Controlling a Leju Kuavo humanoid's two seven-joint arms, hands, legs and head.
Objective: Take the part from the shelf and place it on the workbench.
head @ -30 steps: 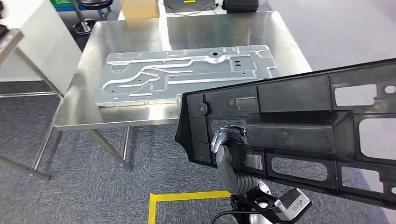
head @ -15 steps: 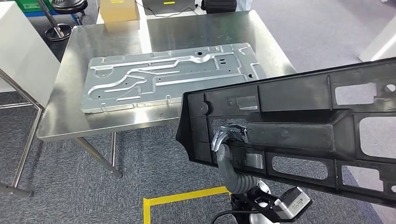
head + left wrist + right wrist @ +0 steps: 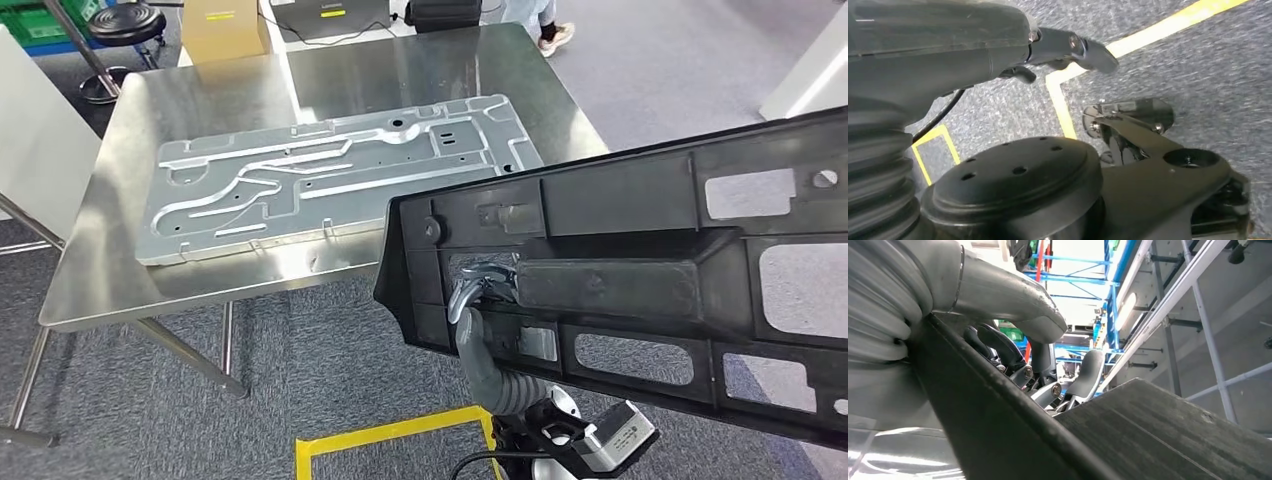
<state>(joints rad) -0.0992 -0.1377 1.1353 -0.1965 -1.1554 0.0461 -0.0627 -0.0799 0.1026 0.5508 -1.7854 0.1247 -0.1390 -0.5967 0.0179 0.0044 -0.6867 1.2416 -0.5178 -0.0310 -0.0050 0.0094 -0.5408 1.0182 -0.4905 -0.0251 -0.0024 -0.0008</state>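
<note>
Black plastic part point(image 3: 640, 290): held in the air near the bench point(image 3: 90, 280), off its front corner, not touching it. Right hand point(image 3: 478, 290): fingers point(image 3: 1040, 360) hooked through an opening, gripping the part. Left hand point(image 3: 1068, 47): hung over the carpet; fingers open. Metal plate point(image 3: 330, 175): flat on bench.

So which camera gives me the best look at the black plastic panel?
Head view: the black plastic panel spans the foreground, cutouts visible, with a hand gripping through one opening. The right wrist view catches just a close dark edge of it; the left wrist view looks at the floor.
</note>
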